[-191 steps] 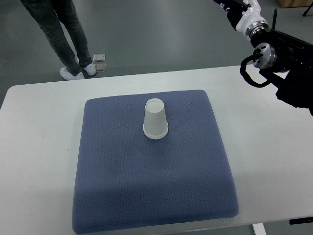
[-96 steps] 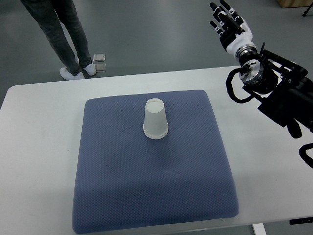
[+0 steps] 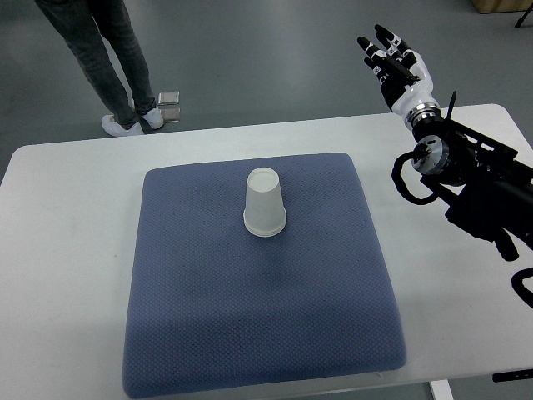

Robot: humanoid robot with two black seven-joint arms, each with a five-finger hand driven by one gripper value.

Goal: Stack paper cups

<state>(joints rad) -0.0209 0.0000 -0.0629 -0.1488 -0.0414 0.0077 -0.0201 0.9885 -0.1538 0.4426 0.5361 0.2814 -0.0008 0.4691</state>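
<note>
A white paper cup (image 3: 265, 204) stands upside down on the blue cushion (image 3: 258, 292), a little behind its middle. It looks like a stack of cups, but I cannot tell how many. My right hand (image 3: 393, 60) is raised past the table's far right edge, well to the right of the cup. Its fingers are spread and hold nothing. The black right forearm (image 3: 475, 179) runs down to the right edge of the picture. No left arm shows.
The cushion lies on a white table (image 3: 67, 250). A person's legs (image 3: 104, 58) stand on the grey floor behind the table's far left. Two small metal blocks (image 3: 170, 106) lie on the floor beside the person's shoes.
My right hand has moved slightly down and right, its fingers now spread above the table's far edge. The cup has not moved.
</note>
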